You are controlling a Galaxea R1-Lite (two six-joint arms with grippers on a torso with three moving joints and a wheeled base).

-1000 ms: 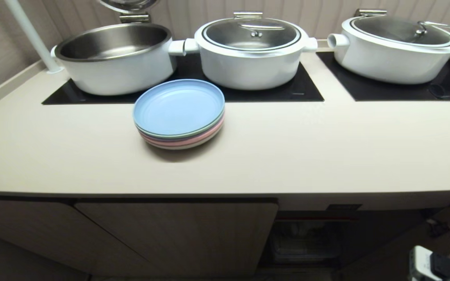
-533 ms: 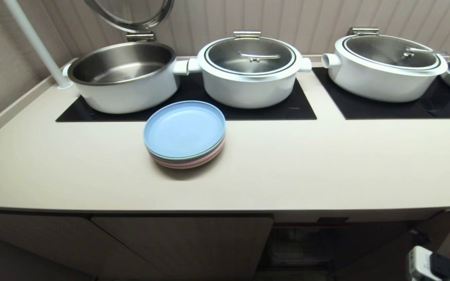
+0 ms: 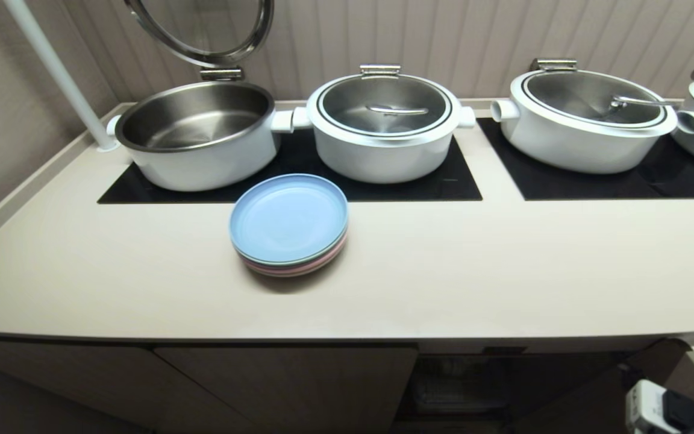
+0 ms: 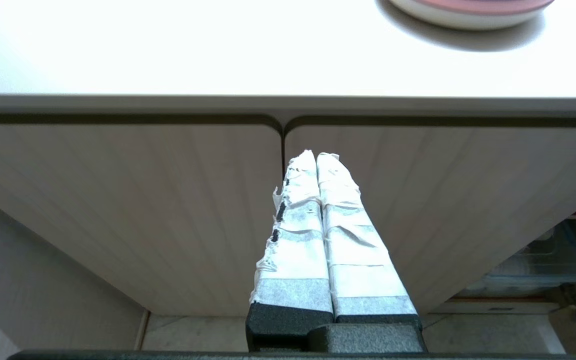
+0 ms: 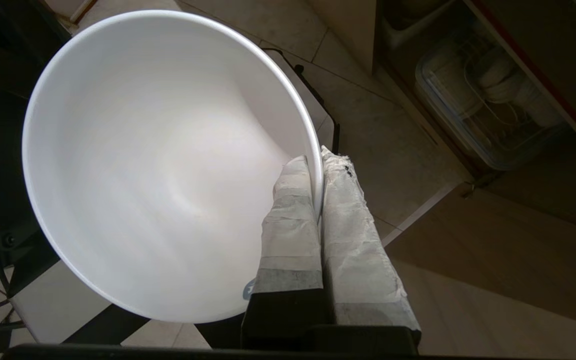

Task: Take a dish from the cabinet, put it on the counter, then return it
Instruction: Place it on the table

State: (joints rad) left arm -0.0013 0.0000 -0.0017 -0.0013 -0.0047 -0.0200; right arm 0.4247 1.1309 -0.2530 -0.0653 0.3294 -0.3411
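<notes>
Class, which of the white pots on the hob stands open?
The leftmost pot: its lid is tipped up behind it, baring the steel inside; the others are covered.

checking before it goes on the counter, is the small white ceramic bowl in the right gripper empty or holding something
Empty. The small white ceramic bowl shows a bare, clean inside in the right wrist view, with the right gripper shut on its rim.

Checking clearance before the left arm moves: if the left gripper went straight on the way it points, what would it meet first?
Probably the closed cabinet doors, near their seam; the left gripper is shut.
</notes>
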